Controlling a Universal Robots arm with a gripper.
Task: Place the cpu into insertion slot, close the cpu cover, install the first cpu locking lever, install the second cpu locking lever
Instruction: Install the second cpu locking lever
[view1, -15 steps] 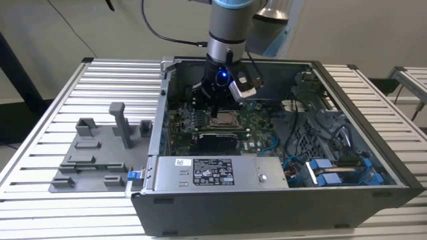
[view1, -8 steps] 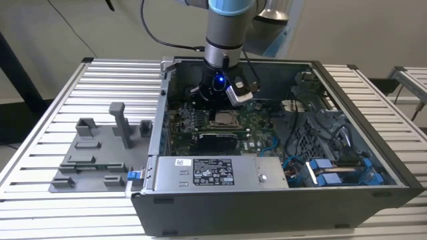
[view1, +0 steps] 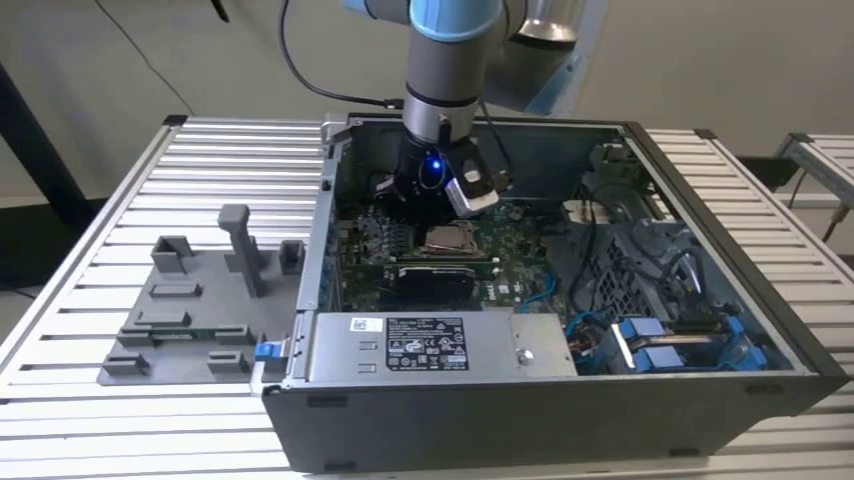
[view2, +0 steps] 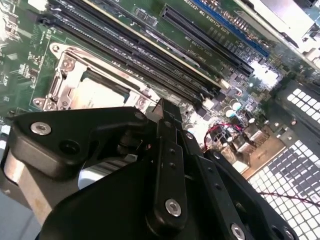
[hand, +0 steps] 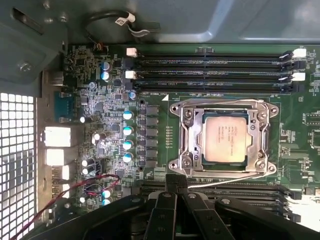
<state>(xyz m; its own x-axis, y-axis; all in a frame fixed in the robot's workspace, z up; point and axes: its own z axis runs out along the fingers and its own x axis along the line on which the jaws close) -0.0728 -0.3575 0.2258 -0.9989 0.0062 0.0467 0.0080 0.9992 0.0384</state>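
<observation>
An open computer case (view1: 694, 330) stands on a worktable of pale ribbed metal slats (view1: 120, 220), with a plain beige wall behind it and a second slatted surface (view1: 821, 160) at the exterior view's right edge. On the slats to the exterior view's left of the case lies a grey fixture plate (view1: 187, 320) carrying several upright grey blocks and a taller post. Inside the case the green motherboard (hand: 160, 130) lies flat, with a grey power supply (view1: 441, 345) bearing a white label along the near wall and blue-tabbed drive bays (view1: 667, 345) toward the exterior view's right. The arm comes down from above into the case, and the gripper (view1: 434, 195) hangs just over the board, close beside the insertion slot (hand: 222, 137). In the first wrist view the cpu (hand: 225, 139) sits flat in that slot, its silver-tan face showing through the square window of the cpu cover (hand: 192, 137), which lies down over it. Thin levers run along the sides of the socket frame; whether they are latched cannot be told. Long black memory slots (hand: 210, 70) run beside the socket in both wrist views. The black fingers (view2: 167, 145) stand pressed together with no gap, holding nothing, and point toward the board just beside the socket.
</observation>
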